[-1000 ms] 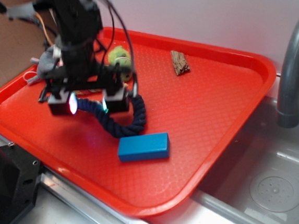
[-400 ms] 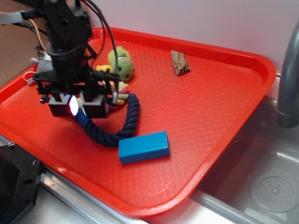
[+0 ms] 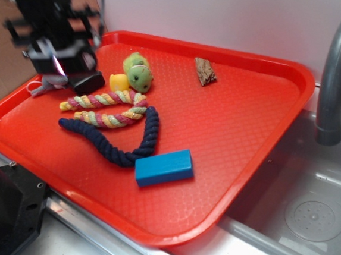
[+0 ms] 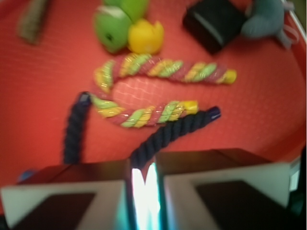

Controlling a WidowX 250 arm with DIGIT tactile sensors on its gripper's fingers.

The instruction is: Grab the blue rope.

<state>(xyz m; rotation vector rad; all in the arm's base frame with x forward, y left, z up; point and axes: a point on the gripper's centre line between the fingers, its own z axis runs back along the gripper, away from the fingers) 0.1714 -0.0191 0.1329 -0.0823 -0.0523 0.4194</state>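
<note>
Nothing is held: your fingers [image 4: 146, 184] sit pressed together, empty, above the tray's [image 3: 260, 60] left corner. Spread them, then straddle the blue rope [image 3: 109, 146] mid-length, clear of the multicoloured rope [image 3: 106, 109].

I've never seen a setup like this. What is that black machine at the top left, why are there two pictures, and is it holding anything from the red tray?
The black machine is a small robot arm; its gripper is the clamp at its end, blurred here and raised over the far left corner of the red tray. One picture comes from a camera standing beside the tray. The other comes from a camera on the arm's wrist, looking down past the two fingers, which are pressed together with nothing between them.

On the tray lie the dark blue rope, which the arm is meant to grab, a pink-yellow-green rope folded double, a bright blue block, a green and yellow toy, a small black object, a grey soft toy and a brown scrap. The blue rope rests flat on the tray, not held. A sink is beside the tray.
</note>
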